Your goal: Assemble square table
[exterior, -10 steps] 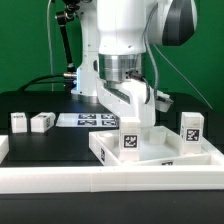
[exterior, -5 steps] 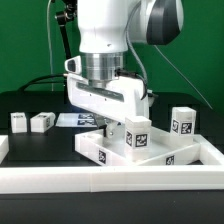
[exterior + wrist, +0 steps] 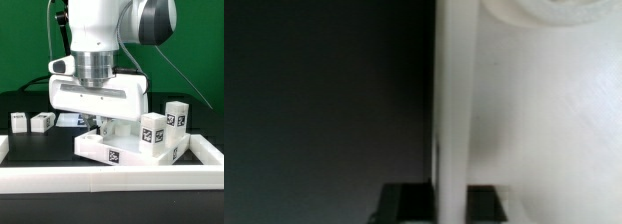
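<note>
Exterior view: the robot arm (image 3: 100,60) stands over the white square top (image 3: 130,152), which lies on the black table (image 3: 35,140). Wrist view: the pincer (image 3: 443,203) pinches the top's upright rim (image 3: 450,100) between both fingers (image 3: 402,203).

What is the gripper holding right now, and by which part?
The fingers grip the square top by its thin raised rim at the outer edge, one finger on each face of that rim.

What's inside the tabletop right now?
Two leg blocks stand upright in the tabletop, toward the exterior view's right. The gripper hides the floor behind it.
</note>
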Robot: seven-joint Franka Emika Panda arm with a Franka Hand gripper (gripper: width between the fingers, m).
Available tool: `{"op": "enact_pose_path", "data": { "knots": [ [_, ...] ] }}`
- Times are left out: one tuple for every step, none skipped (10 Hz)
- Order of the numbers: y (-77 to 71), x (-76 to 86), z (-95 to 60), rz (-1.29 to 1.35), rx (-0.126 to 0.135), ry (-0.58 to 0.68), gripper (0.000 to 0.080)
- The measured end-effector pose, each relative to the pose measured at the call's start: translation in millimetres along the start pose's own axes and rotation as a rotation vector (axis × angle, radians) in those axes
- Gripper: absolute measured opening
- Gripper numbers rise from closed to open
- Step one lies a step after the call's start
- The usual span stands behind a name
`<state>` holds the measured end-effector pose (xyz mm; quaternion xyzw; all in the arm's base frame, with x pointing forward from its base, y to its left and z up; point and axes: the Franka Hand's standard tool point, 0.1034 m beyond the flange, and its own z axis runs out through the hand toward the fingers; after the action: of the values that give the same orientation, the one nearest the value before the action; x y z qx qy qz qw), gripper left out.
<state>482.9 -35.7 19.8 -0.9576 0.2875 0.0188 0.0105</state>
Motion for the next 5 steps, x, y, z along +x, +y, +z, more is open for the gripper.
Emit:
{"op": "enact_pose_path", "data": {
  "knots": [
    [0.1, -0.1, 0.1, -0.048, 0.000, 0.000, 0.0063],
    [0.5, 0.1, 0.1, -0.134, 0.000, 0.000, 0.0063],
    [0.9, 0.2, 0.2, -0.204, -0.001, -0.001, 0.0063],
    [1.6, 0.3, 0.3, -0.277, -0.001, -0.001, 0.0063],
    [2.2, 0.4, 0.3, -0.341, -0.001, -0.001, 0.0063]
  ]
}}
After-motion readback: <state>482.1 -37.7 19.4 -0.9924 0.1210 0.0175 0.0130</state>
